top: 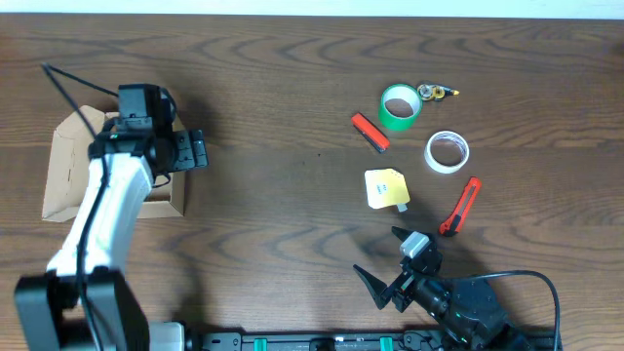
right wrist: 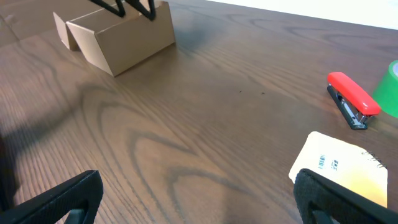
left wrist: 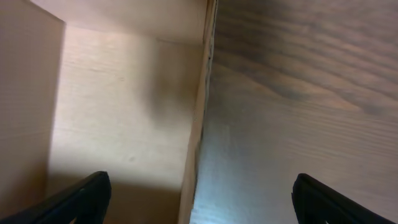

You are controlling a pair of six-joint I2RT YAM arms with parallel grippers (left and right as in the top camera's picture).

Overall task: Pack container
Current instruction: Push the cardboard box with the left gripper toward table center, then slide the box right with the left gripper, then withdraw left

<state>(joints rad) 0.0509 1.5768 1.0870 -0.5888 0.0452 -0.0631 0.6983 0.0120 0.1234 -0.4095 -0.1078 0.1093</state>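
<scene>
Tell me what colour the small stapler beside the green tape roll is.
The stapler is red on top with a dark base, clearest in the right wrist view.

A dark brown wood-grain table (top: pixel 273 214) fills the view, softly lit.

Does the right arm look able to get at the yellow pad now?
Probably yes: the right gripper is open, the yellow pad lies just ahead of it, and only table shows between them. The cutter lies off to one side.
</scene>
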